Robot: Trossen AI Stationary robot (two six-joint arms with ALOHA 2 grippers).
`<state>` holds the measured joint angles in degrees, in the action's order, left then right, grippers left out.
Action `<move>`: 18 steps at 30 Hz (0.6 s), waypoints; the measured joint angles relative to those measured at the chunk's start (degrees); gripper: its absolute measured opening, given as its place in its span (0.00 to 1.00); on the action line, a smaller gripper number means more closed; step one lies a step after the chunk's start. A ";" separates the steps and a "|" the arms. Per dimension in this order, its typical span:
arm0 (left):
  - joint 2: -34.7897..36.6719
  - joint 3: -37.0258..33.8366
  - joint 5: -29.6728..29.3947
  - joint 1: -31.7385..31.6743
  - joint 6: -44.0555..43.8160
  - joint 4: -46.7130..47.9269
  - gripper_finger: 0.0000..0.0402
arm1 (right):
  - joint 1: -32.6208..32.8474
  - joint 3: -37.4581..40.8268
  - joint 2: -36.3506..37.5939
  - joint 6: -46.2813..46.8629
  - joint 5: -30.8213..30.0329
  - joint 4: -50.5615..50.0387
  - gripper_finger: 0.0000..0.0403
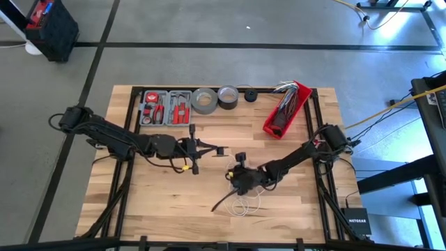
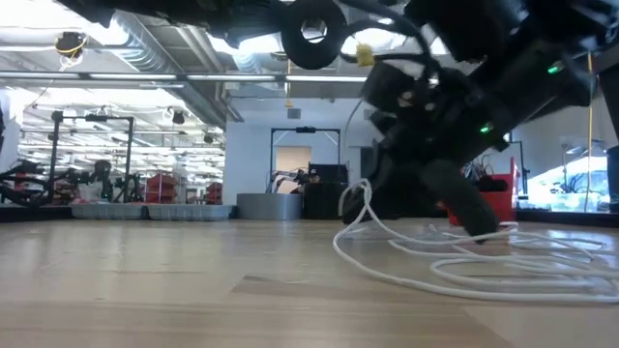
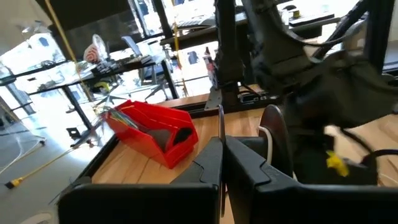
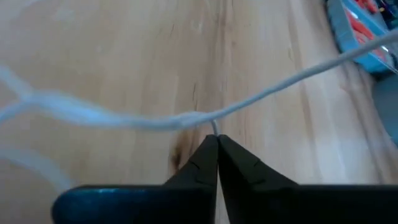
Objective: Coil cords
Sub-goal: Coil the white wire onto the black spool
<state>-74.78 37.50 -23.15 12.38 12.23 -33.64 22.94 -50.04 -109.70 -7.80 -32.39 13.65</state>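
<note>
- At lower centre of the high view, the right end effector (image 1: 240, 183) sits low over the bench (image 1: 160, 209), its fingers pressed together on a strand of the white cord (image 4: 124, 119); the right wrist view shows the strand running across just ahead of the closed tips.
- The white cord (image 1: 245, 203) lies in loose loops on the bench just below that end effector, and the low view shows its loops (image 2: 503, 266) spread across the wood at right.
- A dark cord (image 1: 221, 202) trails from the same spot toward the lower left.
- At centre left of the high view, the left end effector (image 1: 217, 150) is held above the bench, its fingers shut on the cord's black puck (image 3: 273, 140), which stands on edge just beside the fingertips.
- Along the upper edge of the bench are a tool case (image 1: 166, 107), two tape rolls (image 1: 204, 100) and a red bin (image 1: 287, 109).
</note>
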 joint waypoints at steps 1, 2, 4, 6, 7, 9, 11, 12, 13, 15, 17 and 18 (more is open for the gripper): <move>0.49 0.00 -1.26 0.02 0.02 0.05 0.00 | 0.76 0.00 0.97 0.89 -1.05 -2.64 0.03; 1.19 0.00 -2.82 0.23 0.01 0.18 0.00 | 1.57 -0.02 2.11 2.25 -1.68 -5.43 0.02; 2.65 0.00 -6.03 0.81 0.11 0.27 0.00 | 3.00 -0.02 4.37 6.29 -2.84 -12.74 0.01; 4.07 0.00 -8.62 1.87 0.98 0.71 0.00 | 4.41 -0.02 6.33 12.38 -3.35 -20.79 0.02; 4.80 0.00 -9.78 2.52 1.72 1.10 0.00 | 5.09 -0.02 7.27 15.59 -3.53 -25.28 0.01; 6.59 0.00 -12.49 3.91 3.13 2.19 0.00 | 6.61 -0.02 8.99 22.06 -3.60 -33.78 0.01; 8.41 0.00 -15.96 5.37 4.91 2.99 0.00 | 8.06 -0.02 10.22 29.01 -3.57 -41.51 0.01; 9.30 0.00 -18.21 6.12 6.00 3.79 0.00 | 8.80 0.00 10.74 32.34 -3.30 -45.16 0.01; 10.16 0.00 -20.65 6.83 6.91 4.31 0.00 | 9.47 0.00 11.28 35.63 -2.74 -48.43 0.01; 11.93 0.00 -25.94 8.18 8.83 5.90 0.00 | 10.86 0.00 12.29 41.37 -1.40 -54.04 0.01; 13.51 0.00 -31.88 9.52 10.43 7.33 0.00 | 12.04 0.00 13.19 46.67 0.84 -58.14 0.01; 14.27 0.00 -35.30 10.15 11.09 8.24 0.00 | 12.54 0.00 13.73 49.04 2.31 -59.87 0.01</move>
<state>-60.51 37.50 -58.45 22.53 23.32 -25.40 35.47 -50.04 -95.97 41.24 -30.08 -46.22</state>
